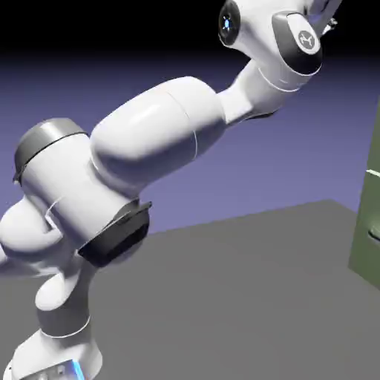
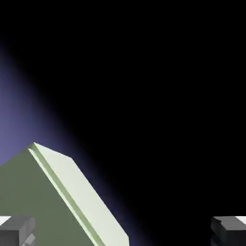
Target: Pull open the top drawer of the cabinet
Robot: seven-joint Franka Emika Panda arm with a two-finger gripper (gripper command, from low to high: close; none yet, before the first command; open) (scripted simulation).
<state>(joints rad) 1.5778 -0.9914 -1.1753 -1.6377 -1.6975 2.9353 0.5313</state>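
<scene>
Olive cabinet (image 2: pixel 43 202) lies off-centre (handle unseen); the spread-wide gripper (image 2: pixel 123 233) should be lowered and squared to the top drawer (image 1: pixel 371 185).

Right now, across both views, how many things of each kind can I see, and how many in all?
Robot arm: 1
Cabinet: 1
Drawer handle, cut off at the exterior view's right edge: 1
Table: 1
Finger tips, in the hand view: 2
Total: 6
</scene>
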